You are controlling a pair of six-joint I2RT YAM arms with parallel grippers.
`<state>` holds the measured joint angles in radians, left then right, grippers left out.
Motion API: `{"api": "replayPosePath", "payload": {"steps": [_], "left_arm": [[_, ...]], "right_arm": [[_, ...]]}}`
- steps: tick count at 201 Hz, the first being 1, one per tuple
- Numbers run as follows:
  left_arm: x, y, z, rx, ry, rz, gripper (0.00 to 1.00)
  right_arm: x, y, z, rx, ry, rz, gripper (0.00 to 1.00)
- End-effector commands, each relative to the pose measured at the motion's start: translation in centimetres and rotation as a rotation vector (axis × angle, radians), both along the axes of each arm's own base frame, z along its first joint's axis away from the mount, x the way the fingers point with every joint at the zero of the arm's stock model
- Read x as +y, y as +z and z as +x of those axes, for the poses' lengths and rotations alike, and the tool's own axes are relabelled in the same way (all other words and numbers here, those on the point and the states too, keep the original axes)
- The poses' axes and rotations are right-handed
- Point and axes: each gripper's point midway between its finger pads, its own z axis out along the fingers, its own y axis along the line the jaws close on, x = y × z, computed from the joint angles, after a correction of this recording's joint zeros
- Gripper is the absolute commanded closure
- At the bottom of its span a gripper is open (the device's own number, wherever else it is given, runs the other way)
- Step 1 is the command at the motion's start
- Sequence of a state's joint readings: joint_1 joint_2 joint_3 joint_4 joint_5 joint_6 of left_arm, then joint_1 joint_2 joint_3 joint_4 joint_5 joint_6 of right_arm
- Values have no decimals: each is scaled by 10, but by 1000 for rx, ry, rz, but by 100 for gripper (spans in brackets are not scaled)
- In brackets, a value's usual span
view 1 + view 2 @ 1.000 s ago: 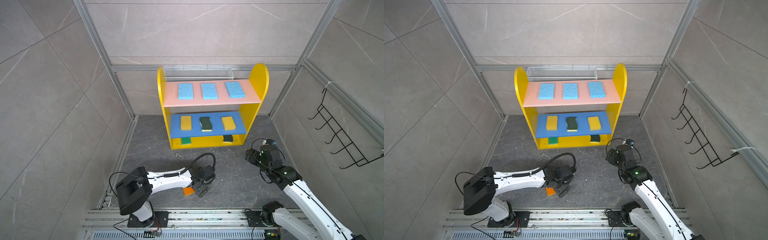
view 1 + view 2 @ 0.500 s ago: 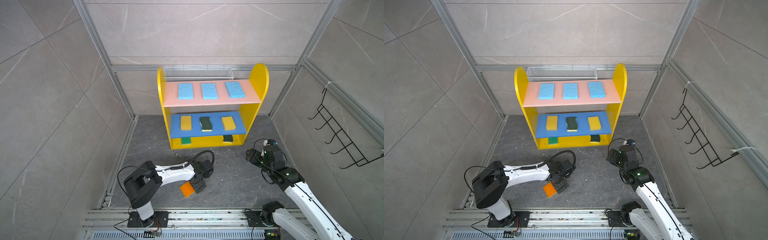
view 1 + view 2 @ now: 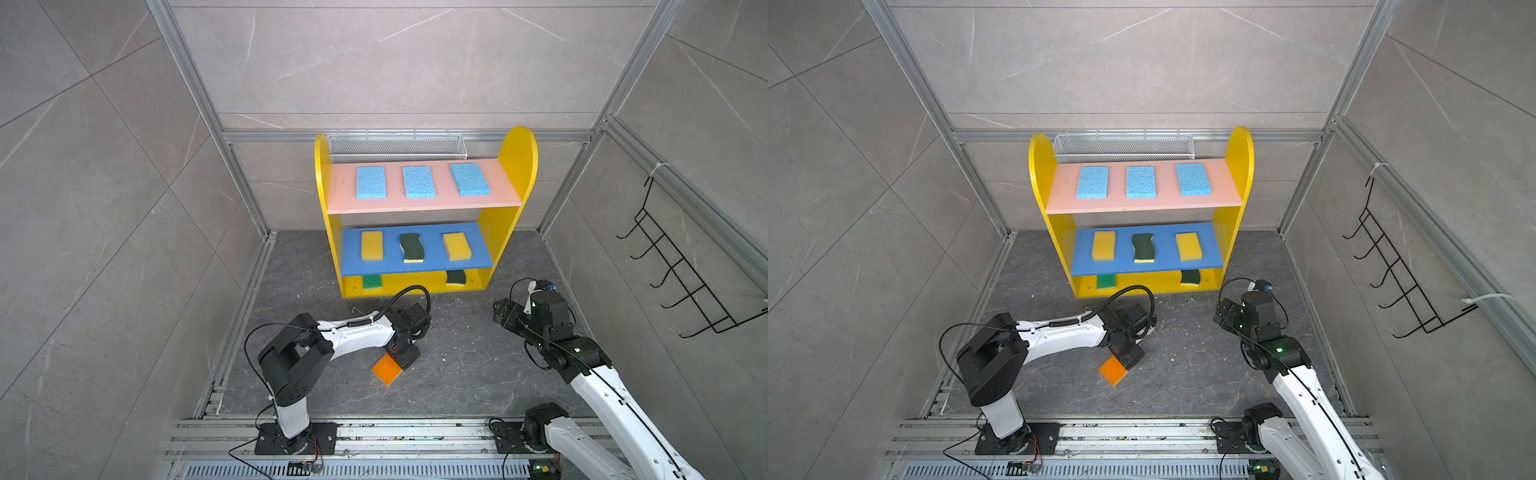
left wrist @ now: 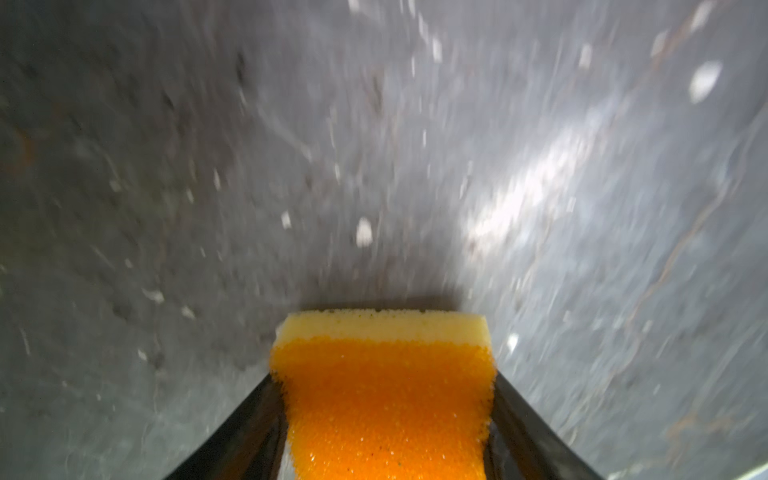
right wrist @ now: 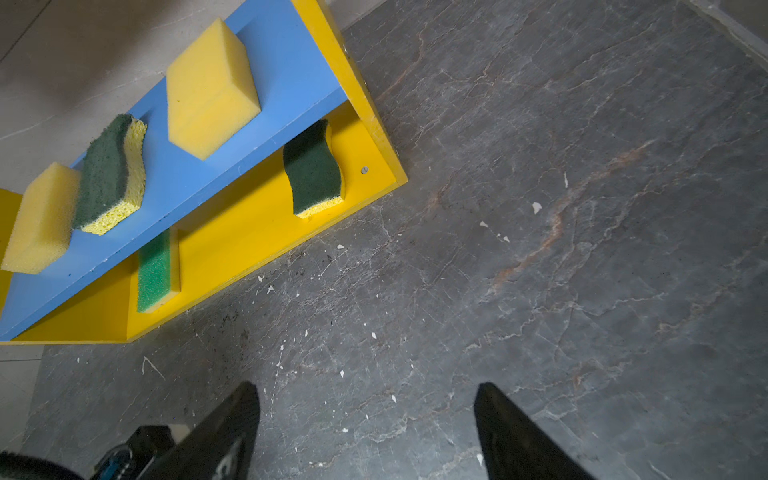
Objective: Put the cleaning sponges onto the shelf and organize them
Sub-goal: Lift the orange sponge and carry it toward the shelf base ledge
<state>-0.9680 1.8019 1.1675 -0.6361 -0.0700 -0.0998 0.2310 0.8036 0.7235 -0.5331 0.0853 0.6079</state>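
Observation:
An orange sponge [image 3: 386,369] [image 3: 1113,371] lies on the dark floor in front of the shelf [image 3: 517,153] [image 3: 1239,153]. My left gripper [image 3: 401,361] [image 4: 383,378] is shut on it, both fingers pressing its sides; the sponge [image 4: 384,395] fills the gap. Three light blue sponges [image 3: 419,182] sit on the pink board. Two yellow sponges [image 3: 371,245] flank a dark green one [image 3: 411,247] on the blue board. A bright green sponge [image 3: 372,282] [image 5: 154,270] and a dark green one [image 3: 456,277] [image 5: 313,170] rest on the base. My right gripper [image 3: 500,311] [image 5: 366,388] hangs open and empty, right of the shelf's front.
A silver wire-mesh basket [image 3: 397,147] hangs on the back wall behind the shelf. A black wire hook rack [image 3: 681,274] is on the right wall. Aluminium rails [image 3: 374,432] run along the front edge, with tiled walls on three sides.
My left gripper turned, came down over the orange sponge and closed on its sides. The right arm drifted slightly to the right, still open.

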Motion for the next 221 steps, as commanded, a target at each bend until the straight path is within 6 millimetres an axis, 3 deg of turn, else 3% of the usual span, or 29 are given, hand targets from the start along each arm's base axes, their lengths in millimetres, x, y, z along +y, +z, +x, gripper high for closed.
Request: {"api": "replayPosePath", "payload": {"steps": [1, 27, 51, 67, 122, 149, 194, 221], "left_arm": [[-29, 16, 31, -60, 146, -52, 33], [-39, 20, 51, -121, 238, -4, 31], [-46, 14, 54, -91, 306, 1, 19], [-46, 15, 53, -78, 329, 12, 17], [-33, 32, 31, -48, 382, -97, 11], [-25, 26, 15, -43, 390, -104, 11], [-41, 14, -1, -30, 355, -141, 10], [-29, 14, -4, -42, 346, -104, 7]], "right_arm": [[-3, 0, -7, 18, 9, -23, 16], [-6, 5, -10, 11, 7, -33, 17], [-9, 8, -12, 6, 7, -45, 16], [-9, 9, -14, 7, 9, -47, 16], [-6, 14, -17, -7, 23, -29, 16], [-5, 15, -18, -11, 27, -14, 16], [-4, 15, -23, -8, 27, -1, 16], [-7, 19, -26, -17, 21, -12, 16]]}}
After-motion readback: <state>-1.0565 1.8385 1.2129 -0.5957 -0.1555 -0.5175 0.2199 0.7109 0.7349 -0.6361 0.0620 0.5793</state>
